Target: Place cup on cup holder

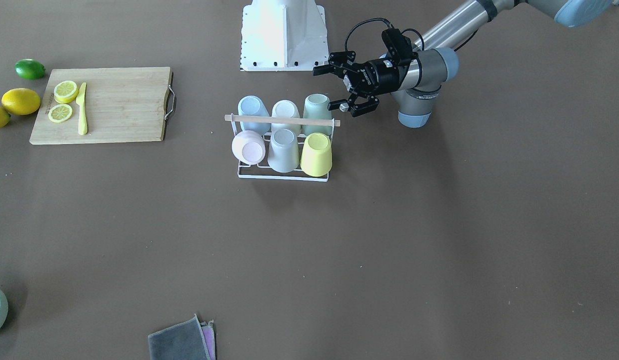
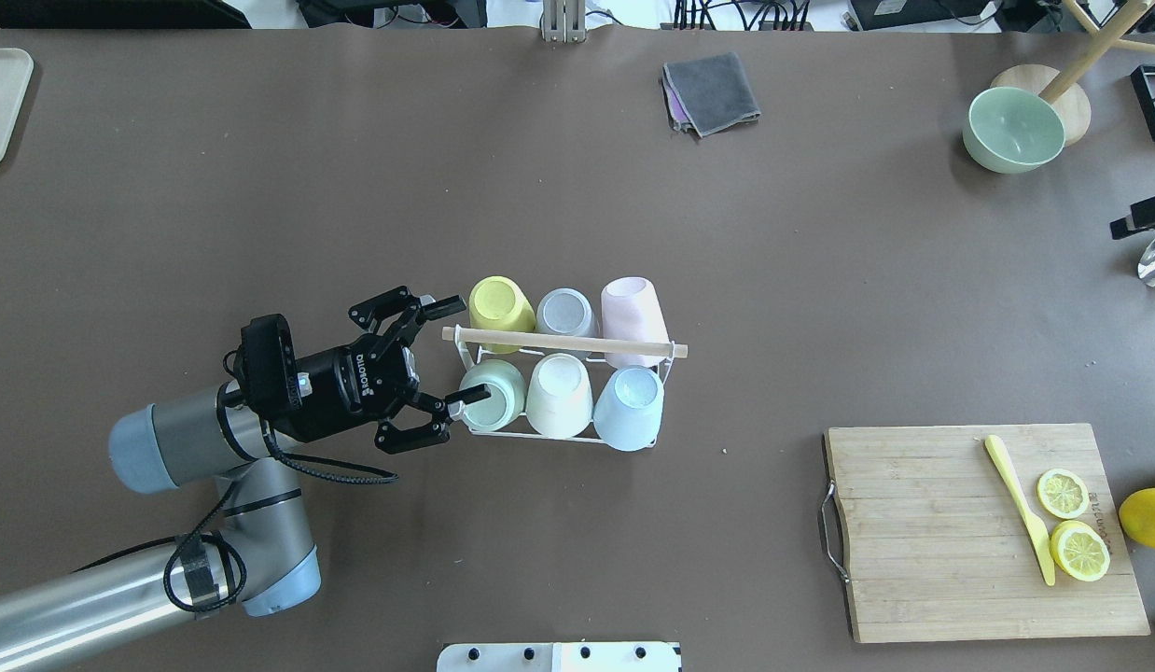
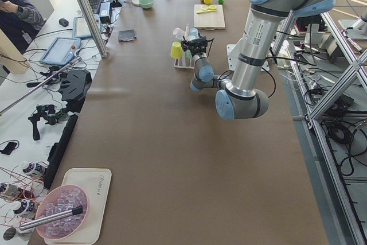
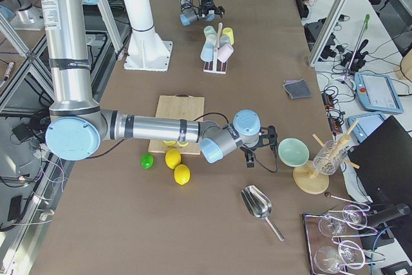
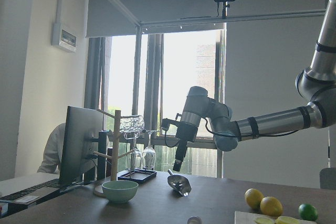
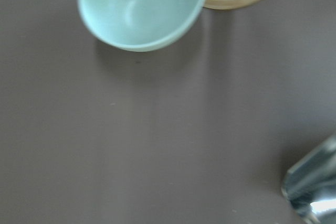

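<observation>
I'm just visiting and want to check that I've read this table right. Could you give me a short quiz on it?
1. How many cups sit on the cup holder?
2. True or false: the left gripper is clamped shut around a cup.
3. What lies on the cutting board? A) a banana B) lemon slices and a yellow knife C) a pair of scissors

Key: 1. Six. 2. False: it is open and holds nothing. 3. B.
</observation>
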Controlling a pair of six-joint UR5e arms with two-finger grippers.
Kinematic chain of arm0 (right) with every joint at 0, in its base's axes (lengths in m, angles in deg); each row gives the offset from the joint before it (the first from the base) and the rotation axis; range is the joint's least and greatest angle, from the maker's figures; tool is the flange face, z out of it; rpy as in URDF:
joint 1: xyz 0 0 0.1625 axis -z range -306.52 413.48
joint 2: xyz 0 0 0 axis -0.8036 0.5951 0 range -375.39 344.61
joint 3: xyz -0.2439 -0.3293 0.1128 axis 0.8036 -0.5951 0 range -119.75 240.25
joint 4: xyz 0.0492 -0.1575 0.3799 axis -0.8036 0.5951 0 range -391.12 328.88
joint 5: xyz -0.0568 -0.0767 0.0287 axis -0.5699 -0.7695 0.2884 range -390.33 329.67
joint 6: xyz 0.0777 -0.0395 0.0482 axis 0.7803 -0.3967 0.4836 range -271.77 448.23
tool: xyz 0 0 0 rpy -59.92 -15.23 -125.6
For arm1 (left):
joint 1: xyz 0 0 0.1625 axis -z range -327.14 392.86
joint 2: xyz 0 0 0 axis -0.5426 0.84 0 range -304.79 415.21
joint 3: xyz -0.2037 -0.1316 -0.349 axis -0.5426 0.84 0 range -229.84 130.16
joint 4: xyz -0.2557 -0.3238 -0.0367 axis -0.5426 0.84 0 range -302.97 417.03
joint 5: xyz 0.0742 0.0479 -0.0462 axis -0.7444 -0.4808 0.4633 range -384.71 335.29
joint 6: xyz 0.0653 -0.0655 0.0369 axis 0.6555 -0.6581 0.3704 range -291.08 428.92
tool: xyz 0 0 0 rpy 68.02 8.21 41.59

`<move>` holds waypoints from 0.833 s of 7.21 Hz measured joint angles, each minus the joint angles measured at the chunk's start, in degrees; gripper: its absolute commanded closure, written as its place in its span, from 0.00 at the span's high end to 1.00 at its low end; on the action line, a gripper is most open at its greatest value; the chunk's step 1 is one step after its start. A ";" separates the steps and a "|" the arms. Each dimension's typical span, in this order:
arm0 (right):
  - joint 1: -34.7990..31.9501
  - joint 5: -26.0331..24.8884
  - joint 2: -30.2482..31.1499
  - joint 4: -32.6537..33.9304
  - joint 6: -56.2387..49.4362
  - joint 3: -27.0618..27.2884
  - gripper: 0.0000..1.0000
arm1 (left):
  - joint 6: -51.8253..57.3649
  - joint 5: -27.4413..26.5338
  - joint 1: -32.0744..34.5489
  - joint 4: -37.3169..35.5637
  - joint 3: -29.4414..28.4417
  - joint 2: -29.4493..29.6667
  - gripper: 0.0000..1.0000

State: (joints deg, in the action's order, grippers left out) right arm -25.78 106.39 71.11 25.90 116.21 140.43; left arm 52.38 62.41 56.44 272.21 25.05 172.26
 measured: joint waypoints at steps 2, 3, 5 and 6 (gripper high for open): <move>-6.53 -2.79 -0.75 15.62 -1.78 -1.35 1.00 | -0.76 2.24 4.69 -10.13 3.15 -0.06 0.97; -8.77 -3.43 -1.85 22.41 -2.35 -0.98 1.00 | -1.83 3.29 7.67 -16.86 4.75 -0.02 0.97; -12.14 -3.44 -4.60 36.02 -2.98 2.52 1.00 | -4.21 6.26 13.95 -31.79 7.02 0.21 0.97; -13.29 -3.39 -5.19 39.61 -3.06 3.89 1.00 | -5.26 6.87 16.40 -39.35 7.39 0.28 0.97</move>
State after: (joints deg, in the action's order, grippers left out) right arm -39.08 103.00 65.92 65.51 113.14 144.31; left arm 47.12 69.28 72.83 232.86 32.44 172.54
